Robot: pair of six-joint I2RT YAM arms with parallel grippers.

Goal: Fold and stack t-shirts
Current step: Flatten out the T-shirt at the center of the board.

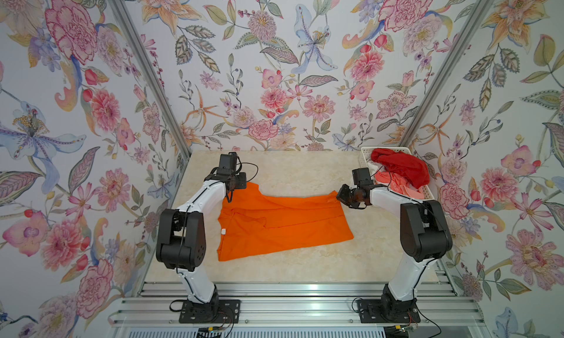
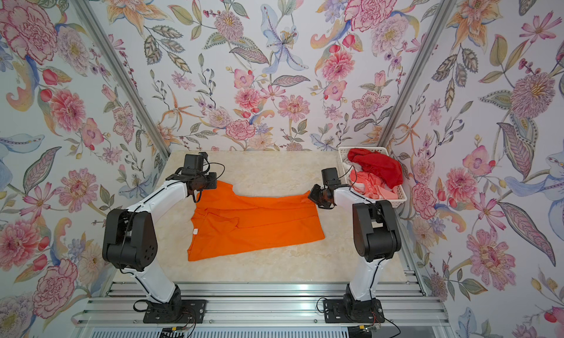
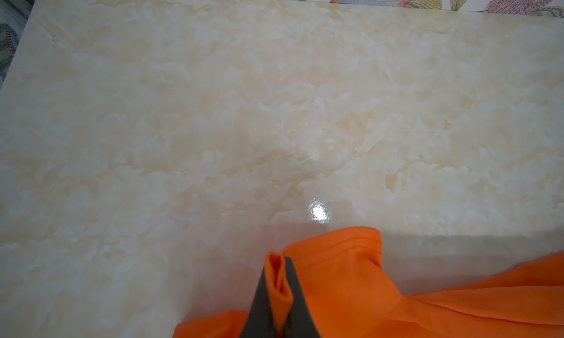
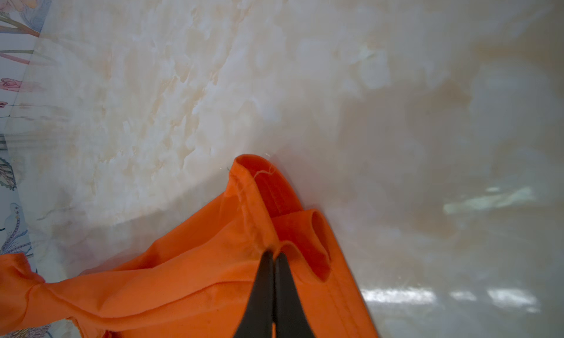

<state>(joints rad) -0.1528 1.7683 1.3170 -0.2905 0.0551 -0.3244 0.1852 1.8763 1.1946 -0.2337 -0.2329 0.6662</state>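
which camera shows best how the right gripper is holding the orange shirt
The right wrist view: close up, the right gripper is shut on a bunched corner of the orange shirt. Both top views show it at that corner, but too small to judge. The left wrist view misses it.

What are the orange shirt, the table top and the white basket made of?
Orange shirt: soft matte cloth, likely cotton knit; it creases and has stitched hems. Table top: glossy marble pattern, stone or laminate unclear; it reflects light. Basket: white plastic, by its slotted walls.
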